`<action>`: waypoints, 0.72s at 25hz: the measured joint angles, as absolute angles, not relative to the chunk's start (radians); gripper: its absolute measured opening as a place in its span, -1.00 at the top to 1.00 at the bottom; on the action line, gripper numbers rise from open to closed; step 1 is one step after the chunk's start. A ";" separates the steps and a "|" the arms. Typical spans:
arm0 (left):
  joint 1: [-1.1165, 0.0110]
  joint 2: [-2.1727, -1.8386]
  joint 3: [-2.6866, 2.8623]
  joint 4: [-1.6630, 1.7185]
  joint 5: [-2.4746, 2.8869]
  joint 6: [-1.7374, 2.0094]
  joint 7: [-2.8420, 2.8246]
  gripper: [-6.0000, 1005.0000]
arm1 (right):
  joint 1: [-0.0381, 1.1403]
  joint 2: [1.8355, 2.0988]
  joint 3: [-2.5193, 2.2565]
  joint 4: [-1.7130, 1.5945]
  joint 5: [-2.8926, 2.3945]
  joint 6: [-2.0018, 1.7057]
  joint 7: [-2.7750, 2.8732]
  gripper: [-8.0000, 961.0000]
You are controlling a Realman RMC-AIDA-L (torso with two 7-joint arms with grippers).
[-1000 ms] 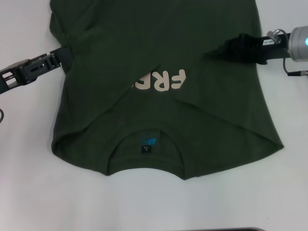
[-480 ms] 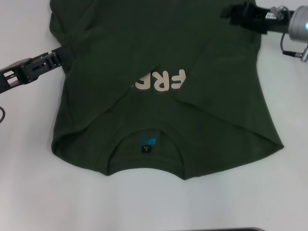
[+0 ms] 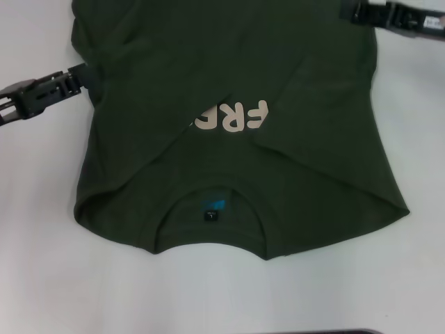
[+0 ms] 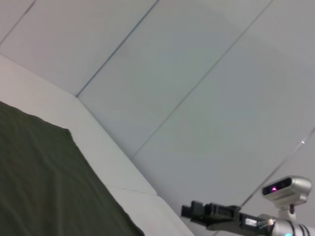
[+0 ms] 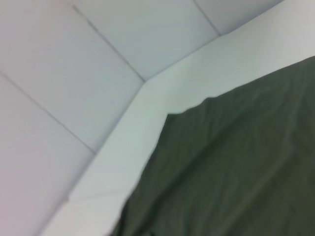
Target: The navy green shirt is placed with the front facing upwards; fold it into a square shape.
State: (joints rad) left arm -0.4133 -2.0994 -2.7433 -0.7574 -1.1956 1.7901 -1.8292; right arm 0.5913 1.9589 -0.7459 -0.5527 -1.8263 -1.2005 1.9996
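Left gripper, state not discernible, sits at the left edge of the navy green shirt, level with the side folded inward. The shirt lies flat on the white table, collar and blue neck label nearest the robot; both sides are folded toward the middle, hiding part of the cream lettering, presumably to narrow it for a square. Right gripper, state likewise indiscernible, hangs at the far right corner.
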 joint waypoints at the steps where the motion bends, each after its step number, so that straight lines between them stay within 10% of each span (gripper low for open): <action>1: -0.416 -2.094 -2.743 -0.758 -1.196 1.802 -1.829 -0.16 | 0.584 1.963 -0.750 -0.570 -1.842 -1.203 1.999 0.11; 5: -0.420 -2.088 -2.749 -0.762 -1.196 1.823 -1.838 -0.16 | 0.544 2.003 -0.756 -0.677 -1.921 -1.222 1.994 0.02; 12: -0.417 -2.083 -2.737 -0.766 -1.191 1.831 -1.840 -0.16 | 0.531 1.992 -0.752 -0.722 -1.935 -1.407 1.935 -0.30; 18: -0.385 -2.012 -2.644 -0.774 -1.175 1.937 -1.941 -0.16 | 0.469 1.997 -0.753 -0.827 -1.968 -1.578 1.960 -0.66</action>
State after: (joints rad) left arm -0.3845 -2.0117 -2.6437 -0.7743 -1.1749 1.9372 -1.9410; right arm 0.4685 1.9970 -0.7527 -0.8273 -1.9677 -1.5777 1.9597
